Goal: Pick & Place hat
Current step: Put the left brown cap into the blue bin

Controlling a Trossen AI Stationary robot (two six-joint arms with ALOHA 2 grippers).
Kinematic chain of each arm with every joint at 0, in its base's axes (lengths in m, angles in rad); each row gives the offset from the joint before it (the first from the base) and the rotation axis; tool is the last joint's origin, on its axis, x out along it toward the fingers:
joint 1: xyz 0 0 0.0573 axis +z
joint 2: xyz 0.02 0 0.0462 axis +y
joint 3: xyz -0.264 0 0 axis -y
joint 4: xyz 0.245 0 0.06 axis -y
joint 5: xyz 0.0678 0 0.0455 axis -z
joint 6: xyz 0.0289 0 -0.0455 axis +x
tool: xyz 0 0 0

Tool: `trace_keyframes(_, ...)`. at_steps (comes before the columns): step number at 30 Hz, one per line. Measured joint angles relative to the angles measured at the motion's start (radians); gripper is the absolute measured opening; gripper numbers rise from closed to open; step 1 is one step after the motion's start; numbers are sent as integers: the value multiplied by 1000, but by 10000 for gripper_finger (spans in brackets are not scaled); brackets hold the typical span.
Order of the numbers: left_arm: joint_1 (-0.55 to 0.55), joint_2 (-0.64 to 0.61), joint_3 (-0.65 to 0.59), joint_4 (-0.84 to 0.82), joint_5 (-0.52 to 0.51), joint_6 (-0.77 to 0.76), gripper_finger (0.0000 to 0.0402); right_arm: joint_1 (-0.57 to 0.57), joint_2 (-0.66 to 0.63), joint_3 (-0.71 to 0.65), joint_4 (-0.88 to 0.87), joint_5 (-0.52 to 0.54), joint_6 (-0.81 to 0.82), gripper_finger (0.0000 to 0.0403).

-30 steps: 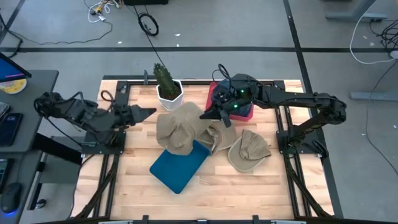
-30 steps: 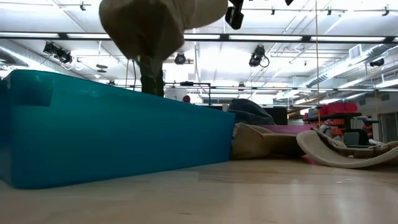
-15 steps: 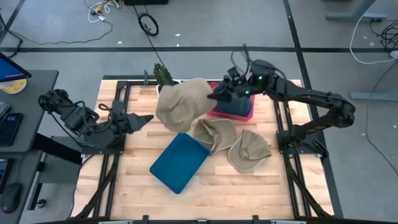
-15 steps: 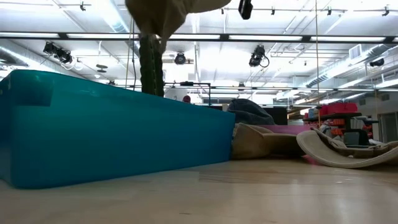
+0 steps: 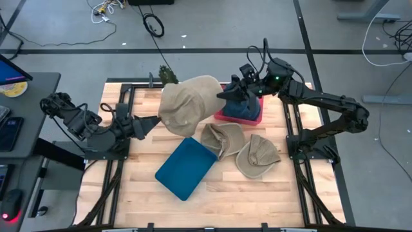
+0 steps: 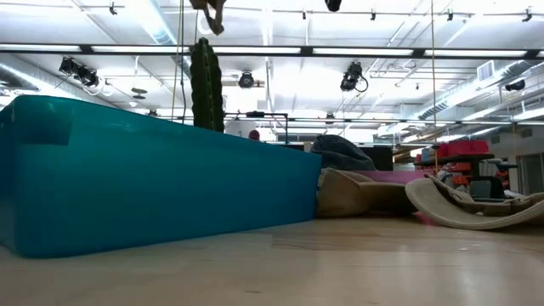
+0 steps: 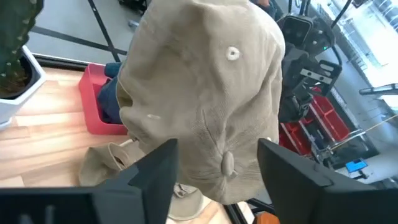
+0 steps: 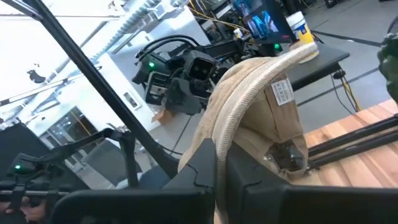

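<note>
A tan hat (image 5: 187,103) hangs in the air over the table's far middle, and my right gripper (image 5: 223,98) is shut on it. The hat fills the left wrist view (image 7: 205,99) and in the high view hides most of the cactus (image 5: 167,73) below it. My left gripper (image 5: 153,122) stands open just left of the hat and points at it, its fingers (image 7: 155,177) apart in front of the crown. Two more tan hats (image 5: 222,138), (image 5: 257,154) lie on the wood. My right gripper pinches the edge of the hat's brim (image 8: 219,134) between its two fingers. The fingers lie about level and come from the table's right. The hat hangs out beyond them toward the left, clear of the table and above the cactus.
A blue tray (image 5: 187,167) lies on the table's near middle. A pink bin (image 5: 241,115) with dark blue cloth stands at the far right under my right arm. The cactus in its white pot (image 7: 15,87) stands at the far edge. Bare wood shows at the near corners.
My right gripper has risen and gone toward the table's far edge with the hat. The hat, which hung low over the blue tray and the lying hats, now hangs higher, over the cactus, and only its tip still shows at the top of the low view.
</note>
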Motion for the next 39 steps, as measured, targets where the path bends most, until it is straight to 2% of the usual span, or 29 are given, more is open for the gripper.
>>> trace_keyframes(6,0,0,0,13,-4,75,278,-1,0,0,57,-12,33,6)
trace_keyframes(11,0,0,0,37,-37,100,294,-1,1,0,92,-12,53,6)
trace_keyframes(16,16,4,0,132,-35,217,296,-1,12,0,101,1,54,6)
trace_keyframes(22,61,6,0,218,29,319,296,-1,23,0,117,7,65,6)
trace_keyframes(35,161,57,0,270,164,287,296,-1,24,0,124,10,63,6)
trace_keyframes(39,171,68,0,294,184,308,276,-4,24,0,124,9,58,6)
